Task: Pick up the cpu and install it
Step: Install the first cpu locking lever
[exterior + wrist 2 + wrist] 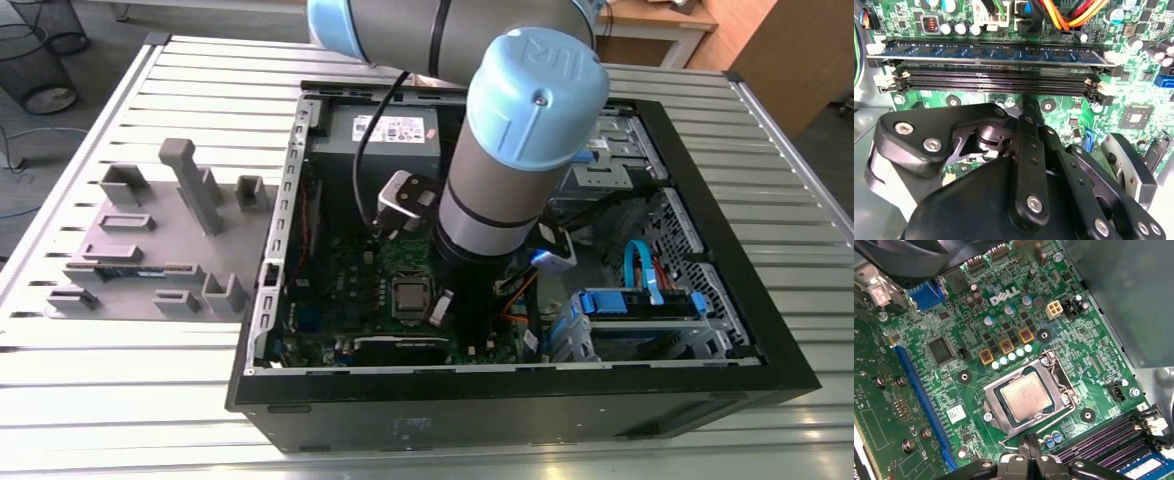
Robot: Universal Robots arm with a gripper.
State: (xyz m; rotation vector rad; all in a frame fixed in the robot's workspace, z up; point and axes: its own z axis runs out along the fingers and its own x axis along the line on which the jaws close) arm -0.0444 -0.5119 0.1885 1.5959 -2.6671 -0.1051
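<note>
Pinched together, the gripper [1029,442] showed its two dark fingertips meeting with nothing visible between them, so it carried nothing. It hung low inside the open computer case [534,400], over the green motherboard [1079,340]. The cpu [1029,395] was not in its hold. The chip lay flat, silver top upward, inside the metal-framed socket [1064,390]; that frame was latched down. In the first wrist view the fingertips stood just beside the socket's edge, on the side that faces the memory slots [1104,437], so the cpu lay directly ahead of the tips and very near. In the exterior view the cpu [407,297] sat just to the exterior view's left of the arm's lower end. Being square, the chip had no long axis; its edges ran parallel to the socket frame. As for writing, a white logo [1004,295] was printed on the board, a small white sticker [955,413] lay near the long blue slot, and a paper label [394,128] sat on the power supply. None of this bore on the task.
</note>
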